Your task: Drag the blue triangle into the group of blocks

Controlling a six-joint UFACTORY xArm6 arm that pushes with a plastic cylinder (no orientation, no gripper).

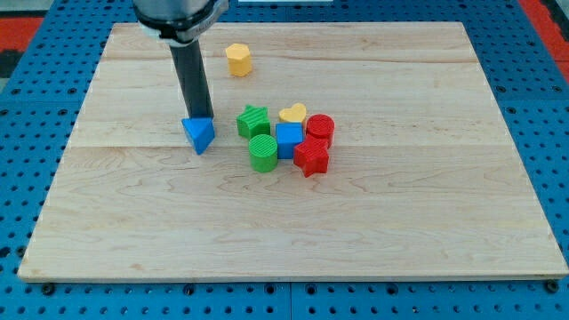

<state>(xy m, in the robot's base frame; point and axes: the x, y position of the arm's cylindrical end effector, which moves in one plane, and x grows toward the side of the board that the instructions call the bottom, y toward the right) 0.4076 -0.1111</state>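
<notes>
The blue triangle (pixel 199 135) lies on the wooden board, left of centre. My tip (pixel 198 118) stands at the triangle's upper edge, touching or just behind it. To the triangle's right is a tight group of blocks: a green star (pixel 253 121), a green cylinder (pixel 263 152), a blue cube (pixel 289 140), a yellow heart (pixel 293 114), a red cylinder (pixel 320 130) and a red star (pixel 312 158). A gap of about one block's width separates the triangle from the green star and the green cylinder.
A yellow hexagon (pixel 238 59) stands alone near the view's top, above the group. The wooden board (pixel 427 222) lies on a blue perforated table (pixel 27 160). The arm's dark body enters from the view's top.
</notes>
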